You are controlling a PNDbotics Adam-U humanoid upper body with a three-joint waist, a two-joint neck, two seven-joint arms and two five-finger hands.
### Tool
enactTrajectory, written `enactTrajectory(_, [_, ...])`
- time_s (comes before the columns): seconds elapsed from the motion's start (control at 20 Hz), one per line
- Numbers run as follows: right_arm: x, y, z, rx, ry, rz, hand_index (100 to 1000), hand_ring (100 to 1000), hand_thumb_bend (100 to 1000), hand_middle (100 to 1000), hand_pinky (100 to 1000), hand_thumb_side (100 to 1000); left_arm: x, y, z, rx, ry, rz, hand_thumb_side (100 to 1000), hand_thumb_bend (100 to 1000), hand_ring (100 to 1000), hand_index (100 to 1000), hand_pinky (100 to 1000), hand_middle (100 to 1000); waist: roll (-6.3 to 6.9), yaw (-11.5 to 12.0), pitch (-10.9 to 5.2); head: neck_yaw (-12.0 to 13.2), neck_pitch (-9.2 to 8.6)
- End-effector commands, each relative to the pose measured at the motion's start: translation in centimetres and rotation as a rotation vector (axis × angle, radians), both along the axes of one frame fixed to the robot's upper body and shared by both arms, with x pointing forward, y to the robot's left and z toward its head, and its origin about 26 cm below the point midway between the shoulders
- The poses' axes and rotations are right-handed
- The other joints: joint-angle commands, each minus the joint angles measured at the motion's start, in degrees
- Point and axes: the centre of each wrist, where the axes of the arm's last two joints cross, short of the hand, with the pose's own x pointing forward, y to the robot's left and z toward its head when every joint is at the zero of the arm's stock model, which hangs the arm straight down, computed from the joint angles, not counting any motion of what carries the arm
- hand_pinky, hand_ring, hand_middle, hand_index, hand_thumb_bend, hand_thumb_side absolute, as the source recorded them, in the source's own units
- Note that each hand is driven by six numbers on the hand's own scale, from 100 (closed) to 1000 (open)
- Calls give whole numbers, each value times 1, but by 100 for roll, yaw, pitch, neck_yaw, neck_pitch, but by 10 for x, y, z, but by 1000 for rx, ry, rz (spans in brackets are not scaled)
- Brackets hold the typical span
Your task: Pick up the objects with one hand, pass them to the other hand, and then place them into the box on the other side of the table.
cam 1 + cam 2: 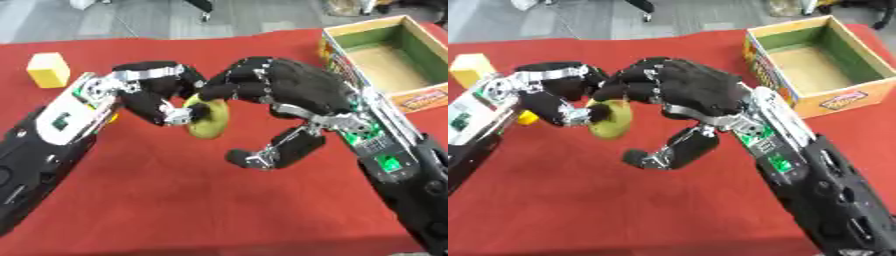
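Note:
A yellow-green rounded object hangs above the red table between both hands. My left hand comes in from the left with its fingers curled round the object's left side. My right hand arches over it from the right, its fingers curled onto the object's top while its thumb hangs spread below and apart. An open cardboard box with a green inner wall stands at the far right and shows nothing inside.
A yellow block sits at the far left of the red cloth. Another small yellow piece peeks out under my left wrist. Grey floor lies beyond the table's far edge.

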Motion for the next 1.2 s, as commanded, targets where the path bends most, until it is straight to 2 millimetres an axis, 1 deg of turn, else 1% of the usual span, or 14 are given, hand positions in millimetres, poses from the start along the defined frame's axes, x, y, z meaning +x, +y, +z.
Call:
enactTrajectory(0.05, [1,2,4,-12,-34,-7,919,785,350,813,790,498,-2,-6,14,-7,-24,-27,330,146,458,448,669,437,53,-8,-164,-26,-15])
enactTrajectory(0.35, [3,6,1,-8,-41,-22,914,779,348,800,785,489,-4,-12,13,-5,-15,-46,336,139,458,448,669,437,64,-17,-165,-35,-15])
enactTrajectory(0.55, [3,8,-1,19,-35,-28,891,764,340,761,776,470,-4,-15,11,-4,-6,-49,339,136,458,449,668,437,68,-22,-165,-33,-15])
enactTrajectory(0.65, [3,10,-2,30,-32,-25,873,755,331,722,772,457,-4,-16,10,-5,-2,-49,340,135,458,448,668,437,70,-22,-164,-36,-15])
enactTrajectory(0.85, [3,12,-5,30,-27,-15,853,743,322,675,767,439,-4,-18,9,-7,1,-52,343,133,459,450,668,438,71,-20,-163,-42,-15])
enactTrajectory(0.9, [3,13,-5,33,-26,-11,834,732,315,643,761,413,-4,-19,9,-7,2,-52,343,133,459,451,668,439,71,-20,-163,-43,-15])
enactTrajectory(0.95, [2,14,-5,37,-25,-7,828,729,313,634,760,404,-4,-20,9,-8,2,-53,343,133,459,451,668,439,70,-20,-162,-42,-15])
enactTrajectory(1.05, [2,15,-6,51,-21,1,785,705,292,587,748,340,-4,-21,9,-10,1,-54,345,135,460,452,668,441,67,-19,-162,-44,-15])
enactTrajectory(1.2, [1,16,-7,63,-16,9,773,697,264,569,746,286,-4,-23,9,-12,0,-55,346,132,460,453,668,441,63,-17,-162,-43,-15])
